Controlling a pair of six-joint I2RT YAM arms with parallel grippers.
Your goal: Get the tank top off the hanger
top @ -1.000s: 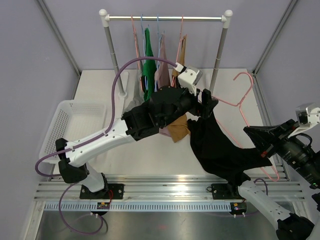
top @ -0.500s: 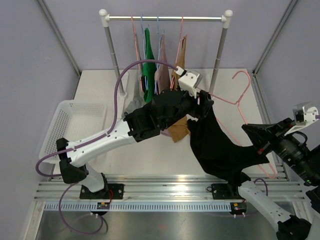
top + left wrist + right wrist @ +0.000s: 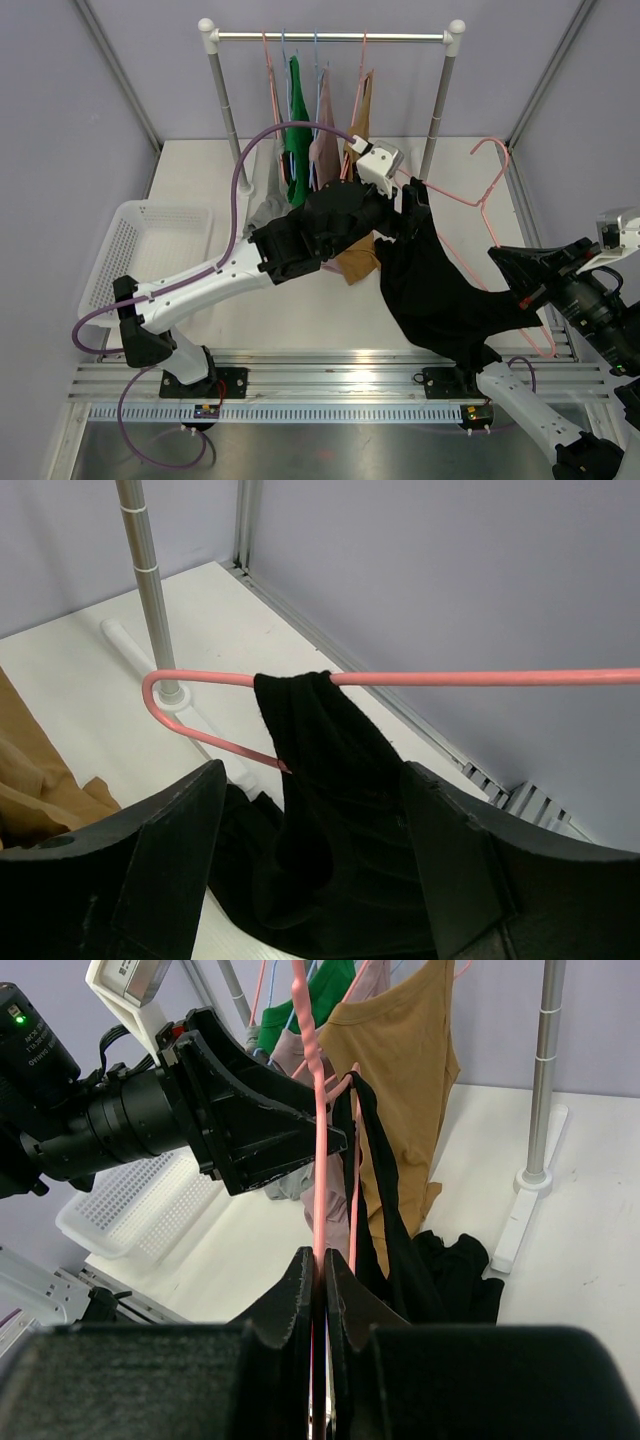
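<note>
Table (image 3: 300,310): white, walled on three sides. Clothes rack (image 3: 330,37) at the far edge, two posts and one rail.

Rail holds several hangers bunched mid-span: green tank top (image 3: 297,130), a pale pink one beside it, tan tank top (image 3: 400,1060) rightmost, its hem reaching down to the table.

White mesh basket (image 3: 140,235) sits at the left side of the table, well clear of the rack.

Left arm is stretched diagonally across the table toward the right post. Right arm comes in from the near-right corner.

Black tank top (image 3: 440,290) is off the rail, right of centre, between the two hands. One strap is looped over the hanger arm near its bent shoulder end. The body drapes down and toward the right arm, with the lower part bunched on the table.

Pink wire hanger (image 3: 480,677) is held in the air and tilted, hook end toward the far-right corner, not on the rail.

Left hand (image 3: 312,780): fingers wide apart, straddling the hanging black strap just below the wire. Fabric sits between them, not pinched. Can't tell if either finger touches it.

Right hand (image 3: 322,1270): fingers together, clamped on the pink wire, which runs away from them toward the left hand.
</note>
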